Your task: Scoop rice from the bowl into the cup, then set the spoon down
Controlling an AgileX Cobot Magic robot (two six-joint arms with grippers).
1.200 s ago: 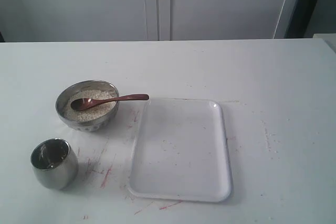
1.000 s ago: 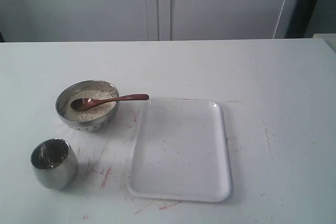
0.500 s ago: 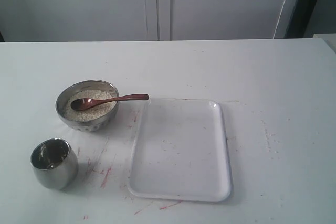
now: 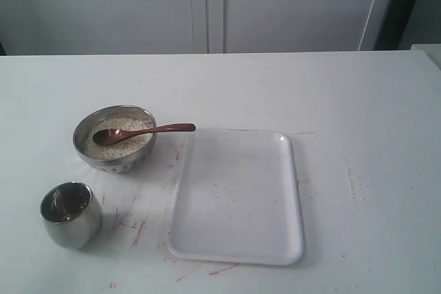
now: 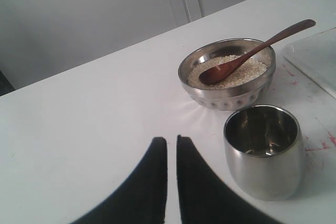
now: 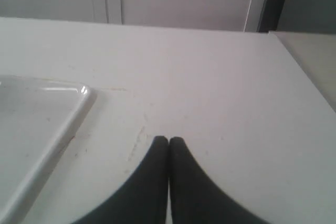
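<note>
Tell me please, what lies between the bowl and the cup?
Nothing: between the bowl and the cup there is only a bare strip of white table. The exterior view shows that they stand apart.

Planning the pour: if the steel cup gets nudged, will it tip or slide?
The cup looks empty, so probably light and easily shoved across the smooth table. Its bulging sides narrow toward the base, so it may rock or tip.
</note>
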